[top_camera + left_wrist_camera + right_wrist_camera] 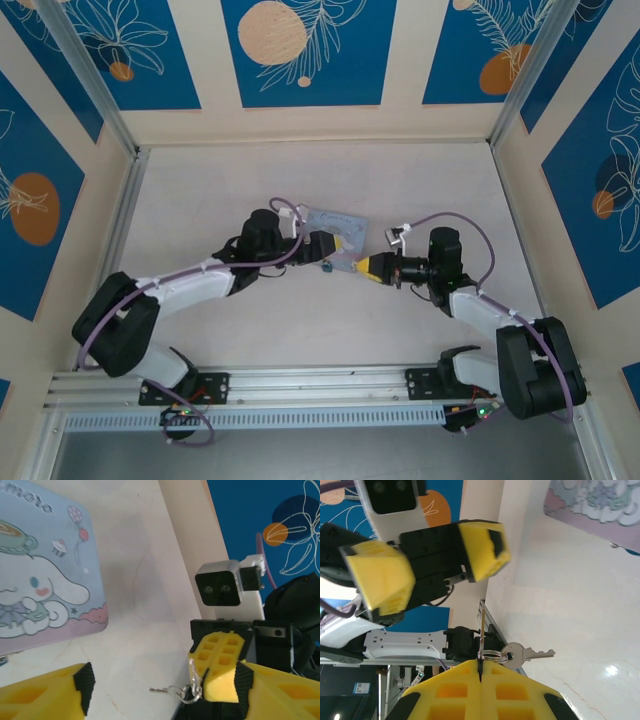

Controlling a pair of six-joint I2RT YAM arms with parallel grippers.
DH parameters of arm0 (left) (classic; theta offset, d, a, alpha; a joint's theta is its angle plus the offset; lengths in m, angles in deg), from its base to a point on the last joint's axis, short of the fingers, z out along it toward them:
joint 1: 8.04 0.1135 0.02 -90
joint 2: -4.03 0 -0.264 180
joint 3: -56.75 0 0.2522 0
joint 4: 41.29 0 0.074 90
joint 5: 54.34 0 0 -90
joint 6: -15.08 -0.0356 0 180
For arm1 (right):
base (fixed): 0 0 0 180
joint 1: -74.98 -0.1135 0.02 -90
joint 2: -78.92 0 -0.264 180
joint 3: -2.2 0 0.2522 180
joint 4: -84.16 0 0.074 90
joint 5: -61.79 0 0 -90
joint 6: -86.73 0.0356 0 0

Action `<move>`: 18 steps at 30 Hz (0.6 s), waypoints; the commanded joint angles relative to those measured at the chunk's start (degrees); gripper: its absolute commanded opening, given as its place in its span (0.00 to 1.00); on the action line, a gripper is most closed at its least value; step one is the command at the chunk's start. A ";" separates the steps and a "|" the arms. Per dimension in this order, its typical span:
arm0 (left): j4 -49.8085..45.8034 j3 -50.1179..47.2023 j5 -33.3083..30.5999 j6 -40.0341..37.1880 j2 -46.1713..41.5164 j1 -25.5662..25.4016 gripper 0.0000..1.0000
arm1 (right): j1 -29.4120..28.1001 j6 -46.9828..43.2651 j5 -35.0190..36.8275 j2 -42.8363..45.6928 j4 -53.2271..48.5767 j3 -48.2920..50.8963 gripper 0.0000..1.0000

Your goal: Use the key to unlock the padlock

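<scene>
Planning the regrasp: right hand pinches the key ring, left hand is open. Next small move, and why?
Probably bring the open left hand in to pinch the small pale metal key by its head. The shut right hand holds it just by the thin wire ring, so the key dangles loose and likely can't be aimed steadily.

Both arms angled inward; left gripper (337, 243) above the light-blue tin (338, 220); right gripper (368, 267) just beside, pointing left. Tiny blue-teal padlock (327, 267) on the white table (200, 200), just off the tin.
</scene>
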 commanded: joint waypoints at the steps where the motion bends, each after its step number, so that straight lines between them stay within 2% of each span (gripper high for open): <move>1: 4.18 2.74 6.61 0.74 3.85 0.48 0.68 | -1.31 -0.07 -0.68 0.00 0.12 -1.88 0.00; 5: 10.24 4.52 9.27 4.52 7.38 0.48 0.59 | -2.46 0.36 0.02 -0.67 0.56 -2.58 0.00; 8: 13.82 4.93 10.58 6.67 8.83 0.48 0.57 | -2.92 0.37 0.52 -0.90 0.74 -2.85 0.00; 18: 17.22 4.00 13.12 8.49 9.52 -0.83 0.48 | -3.63 0.46 1.43 -1.29 0.76 -3.25 0.00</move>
